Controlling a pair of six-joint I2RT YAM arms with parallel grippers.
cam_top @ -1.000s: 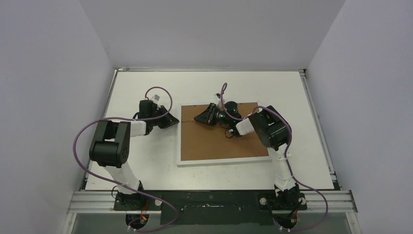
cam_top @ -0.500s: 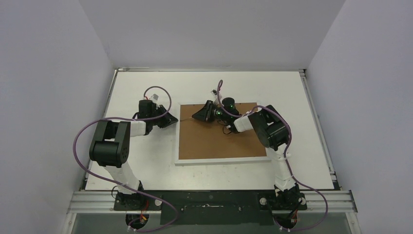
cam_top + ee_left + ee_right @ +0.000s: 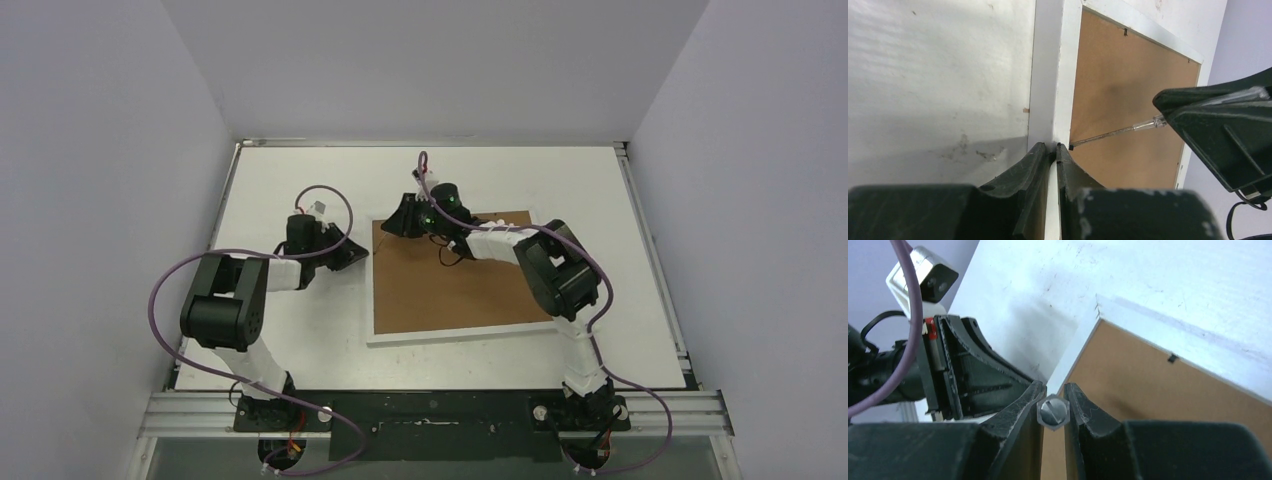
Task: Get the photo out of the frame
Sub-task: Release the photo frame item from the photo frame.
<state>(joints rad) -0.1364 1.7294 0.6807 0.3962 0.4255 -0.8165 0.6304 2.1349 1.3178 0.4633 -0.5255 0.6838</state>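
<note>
Lying face down near the middle of the bench, the frame shows its white border closest to the arm bases. Inside that border the brown backing board is turned upward. The photo is not visible and is judged to sit under that board, inside the frame. Further in, at the frame's left border, the left hand is pinched shut on the raised rim, one finger on the bench side and one on the board side. Beyond it, over the frame's far left corner, the right hand is clamped on the hexagonal handle of a screwdriver. Its thin shaft slants down to a small black tab at the board's left edge, just beside the left fingers. The step in hand appears to be freeing the tabs that hold the board. Doing it well likely means keeping the tip low against the tab and levering gently rather than stabbing, since the fibreboard could gouge and a slip would run into the left fingers. The left pinch should be firm enough that the frame does not slide. Another tab on the far edge looks undone.
</note>
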